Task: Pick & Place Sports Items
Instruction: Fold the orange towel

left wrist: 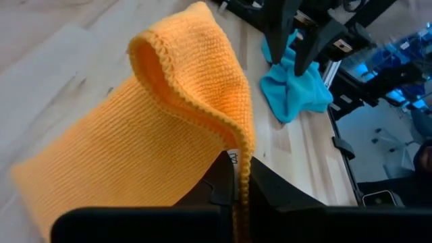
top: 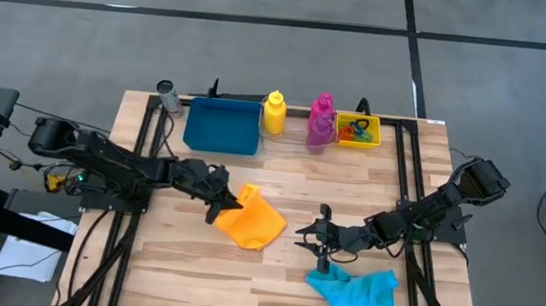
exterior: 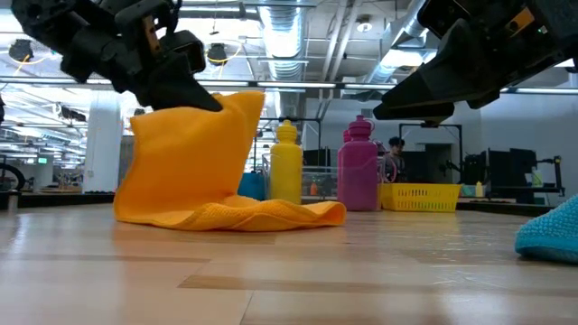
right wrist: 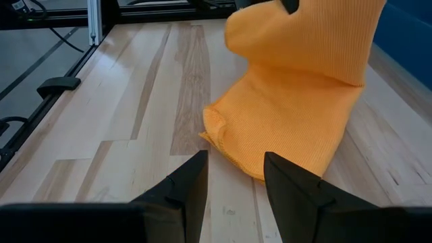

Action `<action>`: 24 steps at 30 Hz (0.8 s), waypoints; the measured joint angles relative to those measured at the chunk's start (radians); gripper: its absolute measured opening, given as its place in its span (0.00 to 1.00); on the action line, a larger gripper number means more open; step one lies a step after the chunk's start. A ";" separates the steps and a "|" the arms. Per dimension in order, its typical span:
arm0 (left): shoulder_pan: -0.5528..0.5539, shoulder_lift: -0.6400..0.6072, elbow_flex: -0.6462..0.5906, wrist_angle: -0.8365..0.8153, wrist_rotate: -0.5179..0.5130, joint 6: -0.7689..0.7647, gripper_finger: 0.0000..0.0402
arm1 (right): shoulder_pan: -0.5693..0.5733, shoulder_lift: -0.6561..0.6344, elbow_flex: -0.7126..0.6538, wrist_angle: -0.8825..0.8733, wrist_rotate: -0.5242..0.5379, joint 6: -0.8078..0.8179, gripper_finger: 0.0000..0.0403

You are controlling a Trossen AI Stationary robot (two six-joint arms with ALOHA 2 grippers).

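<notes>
Wooden table — orange cloth pinched by left gripper, corner lifted

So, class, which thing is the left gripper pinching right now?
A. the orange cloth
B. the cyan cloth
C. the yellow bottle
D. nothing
A: the left gripper is shut on one edge of the orange cloth, lifting that edge while the rest lies on the table.
</notes>
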 joint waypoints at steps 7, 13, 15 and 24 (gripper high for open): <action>-0.038 0.141 0.103 -0.010 0.001 0.022 0.02 | 0.000 0.000 0.000 0.000 0.000 0.000 0.34; -0.064 0.235 0.152 -0.013 0.001 0.027 0.02 | 0.000 0.000 0.000 0.000 0.000 0.000 0.34; -0.070 0.256 0.163 -0.013 0.002 0.027 0.03 | 0.000 0.000 0.000 0.000 0.000 0.000 0.34; -0.075 0.324 0.190 -0.001 0.002 0.028 0.03 | 0.000 0.000 0.000 0.003 0.000 0.000 0.34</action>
